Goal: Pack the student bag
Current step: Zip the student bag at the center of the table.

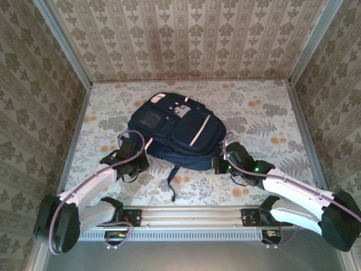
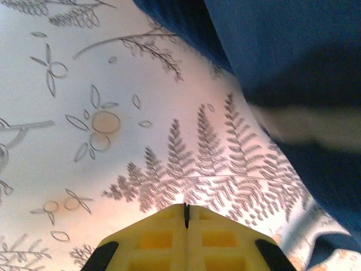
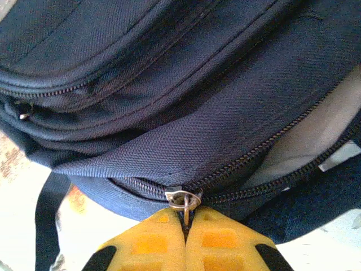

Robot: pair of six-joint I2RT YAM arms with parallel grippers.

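My right jaws pinch the zipper pull of the student bag; my left jaws meet, bag ahead-right.

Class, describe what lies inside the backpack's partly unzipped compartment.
Through the gap in the student bag, a pale surface shows; lining or contents, I cannot tell. Navy fabric covers everything deeper. The right fingers pinch the zipper pull.
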